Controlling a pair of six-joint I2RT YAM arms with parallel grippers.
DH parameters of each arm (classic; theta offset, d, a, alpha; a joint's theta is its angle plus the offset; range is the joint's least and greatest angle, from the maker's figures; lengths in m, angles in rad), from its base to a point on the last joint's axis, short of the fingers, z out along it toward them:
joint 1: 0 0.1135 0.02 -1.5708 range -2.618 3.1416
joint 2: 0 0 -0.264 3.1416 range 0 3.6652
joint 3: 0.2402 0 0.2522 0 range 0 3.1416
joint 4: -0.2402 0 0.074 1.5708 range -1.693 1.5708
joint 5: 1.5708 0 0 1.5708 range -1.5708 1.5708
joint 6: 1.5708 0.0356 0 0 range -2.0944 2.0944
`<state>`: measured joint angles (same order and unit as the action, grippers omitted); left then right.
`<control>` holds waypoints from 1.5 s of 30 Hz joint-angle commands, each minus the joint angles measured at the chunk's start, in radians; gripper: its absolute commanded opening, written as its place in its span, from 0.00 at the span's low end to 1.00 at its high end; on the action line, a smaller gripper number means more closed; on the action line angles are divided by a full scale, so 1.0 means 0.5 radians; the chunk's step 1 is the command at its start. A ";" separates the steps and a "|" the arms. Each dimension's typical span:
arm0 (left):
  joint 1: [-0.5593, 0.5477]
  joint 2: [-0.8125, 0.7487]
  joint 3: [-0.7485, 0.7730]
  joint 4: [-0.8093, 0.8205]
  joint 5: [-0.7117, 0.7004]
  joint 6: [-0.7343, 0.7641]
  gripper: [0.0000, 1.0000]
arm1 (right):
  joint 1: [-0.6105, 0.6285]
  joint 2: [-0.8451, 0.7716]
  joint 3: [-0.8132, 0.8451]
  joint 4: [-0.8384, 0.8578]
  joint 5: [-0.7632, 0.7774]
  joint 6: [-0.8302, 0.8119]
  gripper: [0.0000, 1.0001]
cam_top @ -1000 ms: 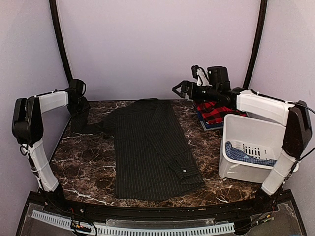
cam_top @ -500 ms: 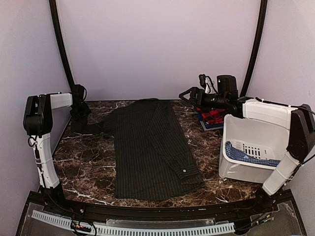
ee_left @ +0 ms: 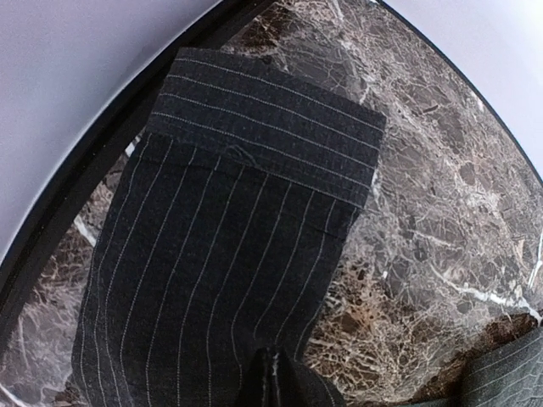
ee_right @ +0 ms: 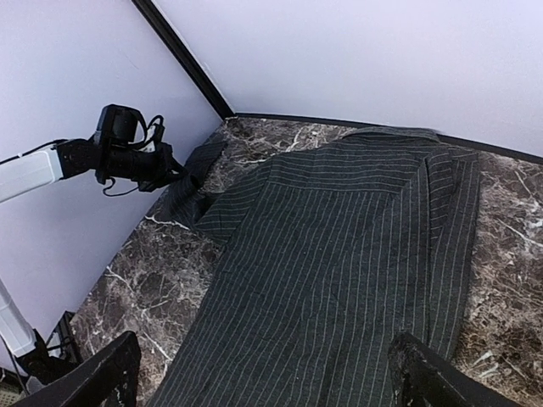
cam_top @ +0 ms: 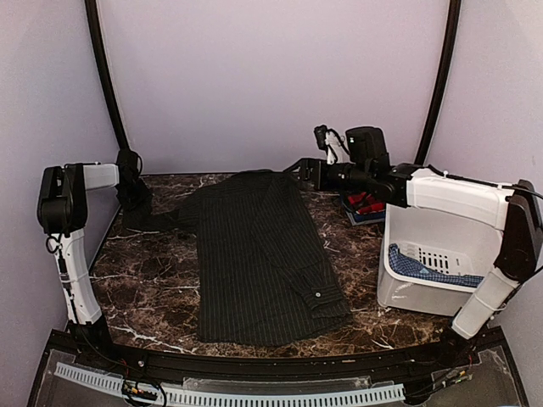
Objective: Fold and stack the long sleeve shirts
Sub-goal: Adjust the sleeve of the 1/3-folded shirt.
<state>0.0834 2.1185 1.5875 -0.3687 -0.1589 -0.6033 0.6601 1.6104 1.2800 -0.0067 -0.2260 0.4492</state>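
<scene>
Jaws on the left arm point(cam_top: 72, 263) have just clamped the sleeve point(ee_left: 237, 254) of the dark charcoal pinstriped cloth shirt point(cam_top: 254, 254) as wide-open jaws on the right arm point(cam_top: 450, 191) swing toward its collar point(cam_top: 259, 175), readying the fold.

Robot lab booth: plain lilac walls point(cam_top: 271, 76), black corner poles point(cam_top: 103, 76), marbled table point(cam_top: 144, 288).

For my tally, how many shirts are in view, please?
At least 3: charcoal pinstriped shirt spread mid-table; red plaid shirt atop a folded blue one just beyond the white bin. Blue checked cloth inside it may be another.
</scene>
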 commanded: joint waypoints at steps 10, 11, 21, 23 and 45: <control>-0.049 -0.284 -0.231 0.122 0.017 0.150 0.52 | 0.062 -0.159 -0.056 0.068 0.537 -0.354 0.99; -0.054 -0.277 -0.231 0.117 0.008 0.157 0.54 | 0.065 -0.158 -0.045 0.070 0.550 -0.381 0.99; -0.059 -0.115 -0.133 0.033 0.031 0.278 0.56 | 0.088 -0.169 0.064 0.004 0.865 -0.630 0.99; -0.060 -0.090 -0.120 0.028 0.049 0.305 0.56 | 0.088 -0.171 0.070 0.004 0.819 -0.667 0.99; -0.230 -0.300 -0.071 -0.039 0.055 0.349 0.00 | 0.082 -0.166 -0.073 0.290 0.581 -0.576 0.90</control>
<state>0.0193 2.1048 1.5616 -0.3752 -0.1352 -0.4274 0.6975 1.5520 1.2560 0.0624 0.1112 0.1390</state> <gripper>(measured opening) 0.021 0.904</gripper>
